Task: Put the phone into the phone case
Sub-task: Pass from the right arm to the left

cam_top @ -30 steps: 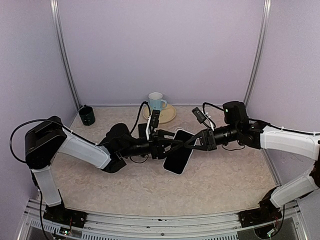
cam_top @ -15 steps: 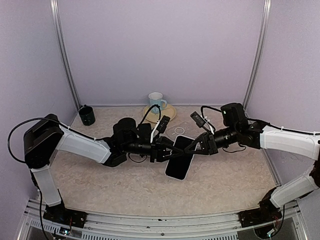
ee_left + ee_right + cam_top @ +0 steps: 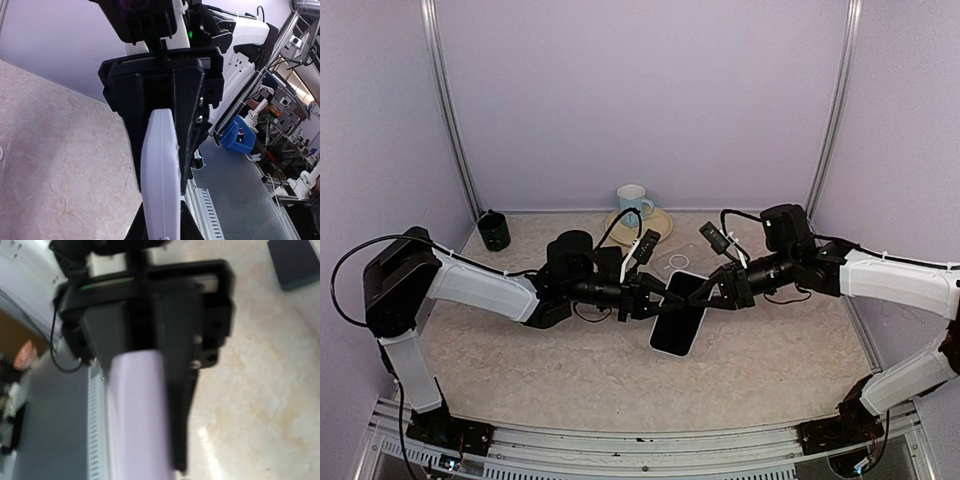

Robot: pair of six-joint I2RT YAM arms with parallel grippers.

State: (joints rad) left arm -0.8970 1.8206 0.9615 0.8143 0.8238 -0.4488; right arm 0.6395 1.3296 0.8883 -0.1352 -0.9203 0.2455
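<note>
The phone [image 3: 678, 315], dark-screened, hangs tilted above the table between both arms. A pale lilac shell, apparently the phone case [image 3: 161, 175], wraps its edges. My left gripper [image 3: 655, 297] is shut on its left end; in the left wrist view its black fingers [image 3: 195, 227] press both sides of the lilac edge. My right gripper [image 3: 713, 290] is at the opposite end. In the blurred right wrist view the lilac edge [image 3: 137, 415] fills the middle, and none of my own fingers pinch it.
A white-and-blue cup [image 3: 633, 203] stands on a yellow plate [image 3: 658, 235] at the back. A dark mug [image 3: 494, 231] sits at the back left. A thin white ring [image 3: 677, 262] and a dark flat rectangle [image 3: 295, 260] lie on the table.
My left gripper has closed onto the phone's left end. The phone has stayed in about the same place. The right gripper's jaws have loosened.
</note>
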